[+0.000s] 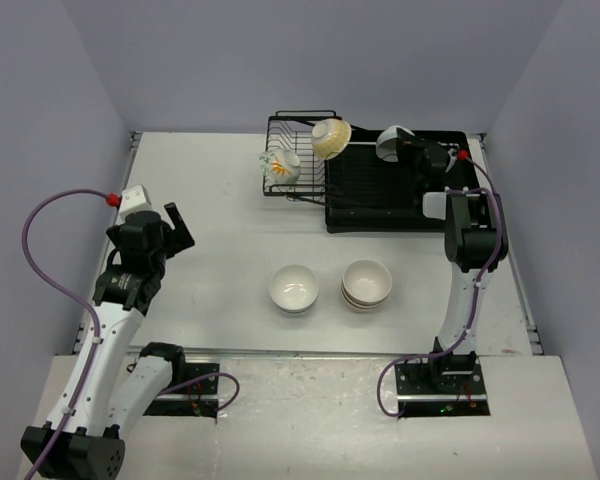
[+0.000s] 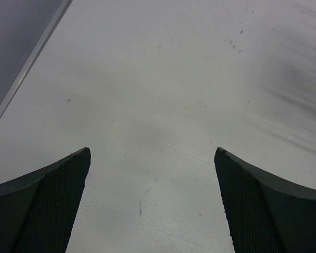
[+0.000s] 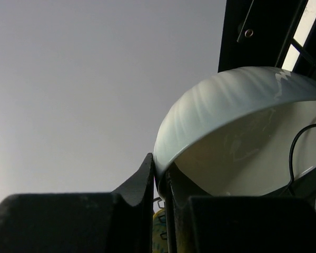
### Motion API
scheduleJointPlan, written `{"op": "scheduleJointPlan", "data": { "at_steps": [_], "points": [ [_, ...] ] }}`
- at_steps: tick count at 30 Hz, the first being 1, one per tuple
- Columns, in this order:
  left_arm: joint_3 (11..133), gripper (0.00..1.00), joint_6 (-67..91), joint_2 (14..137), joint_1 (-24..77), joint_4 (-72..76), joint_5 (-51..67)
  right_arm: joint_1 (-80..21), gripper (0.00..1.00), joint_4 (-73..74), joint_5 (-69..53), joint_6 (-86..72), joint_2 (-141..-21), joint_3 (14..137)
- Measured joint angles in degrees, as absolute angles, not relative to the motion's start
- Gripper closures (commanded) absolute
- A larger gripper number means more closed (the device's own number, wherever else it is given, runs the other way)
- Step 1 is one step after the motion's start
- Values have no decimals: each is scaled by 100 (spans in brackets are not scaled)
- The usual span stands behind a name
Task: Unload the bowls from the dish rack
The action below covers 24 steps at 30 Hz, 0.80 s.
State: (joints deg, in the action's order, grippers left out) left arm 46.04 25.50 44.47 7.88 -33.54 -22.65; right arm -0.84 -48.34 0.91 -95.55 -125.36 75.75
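Observation:
The black wire dish rack (image 1: 298, 125) and its flat drainer tray (image 1: 380, 195) stand at the back of the table. A flower-patterned bowl (image 1: 281, 166) and a cream-yellow bowl (image 1: 331, 137) lean in the rack. At the tray's far edge my right gripper (image 1: 408, 148) is shut on the rim of a tilted white bowl (image 1: 391, 141). In the right wrist view the rim of this bowl (image 3: 226, 105) is pinched between the jaws of the right gripper (image 3: 162, 168). My left gripper (image 1: 180, 228) hangs open over the bare table at the left, and in its wrist view the left gripper (image 2: 152, 158) holds nothing.
A white bowl (image 1: 294, 288) and a stack of tan-banded bowls (image 1: 367, 283) sit upright on the table in front of the rack. Grey walls close in the table at the back and both sides.

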Motion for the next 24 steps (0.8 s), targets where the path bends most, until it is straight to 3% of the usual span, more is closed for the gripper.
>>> {"op": "scheduleJointPlan", "data": {
  "at_steps": [4,24],
  "points": [
    [4604,0,2530,4453,788,-3352,-2252,-82,100,-5122,108,-9655,-12538,7415],
    [4604,0,2443,4451,788,-3347,-2108,-69,100,-7008,45,-9721,-13207,7354]
  ]
}}
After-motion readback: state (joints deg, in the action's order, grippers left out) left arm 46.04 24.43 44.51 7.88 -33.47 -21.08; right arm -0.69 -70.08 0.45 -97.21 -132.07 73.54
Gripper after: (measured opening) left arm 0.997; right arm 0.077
